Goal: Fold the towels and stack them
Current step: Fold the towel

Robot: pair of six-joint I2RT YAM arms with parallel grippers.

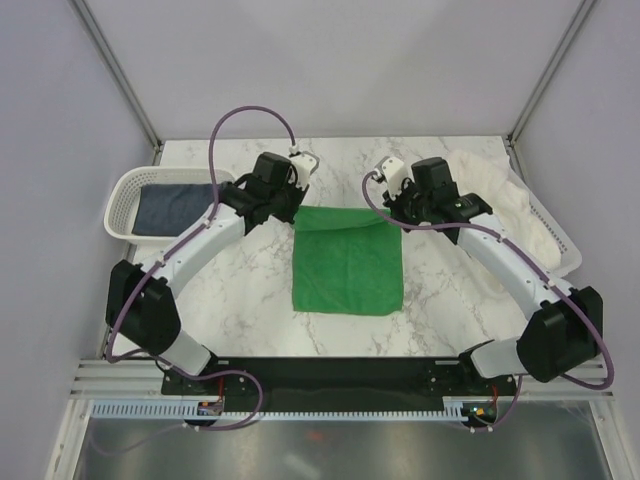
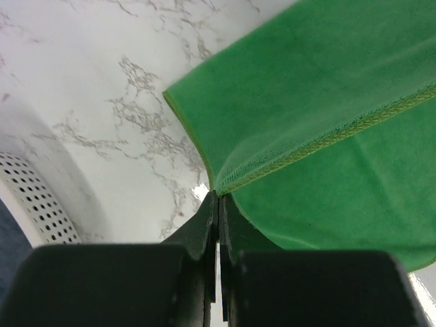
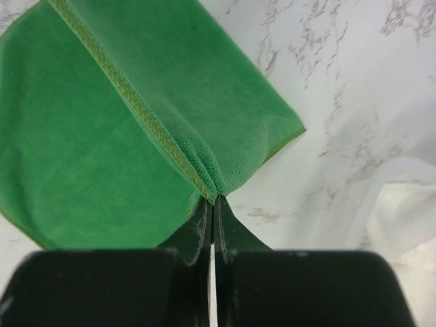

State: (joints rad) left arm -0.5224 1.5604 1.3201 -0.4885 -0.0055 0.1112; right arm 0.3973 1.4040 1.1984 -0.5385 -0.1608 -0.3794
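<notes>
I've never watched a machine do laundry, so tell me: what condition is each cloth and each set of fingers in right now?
green towel: mostly flat on the table, far edge doubled over.
navy towel: lying in the left basket.
white towel: bunched up in the right basket.
left fingers: shut on the green towel's far left corner.
right fingers: shut on its far right corner.

Marble table (image 1: 250, 300), green towel (image 1: 348, 262), two baskets (image 1: 122, 196) (image 1: 566, 262)
</notes>
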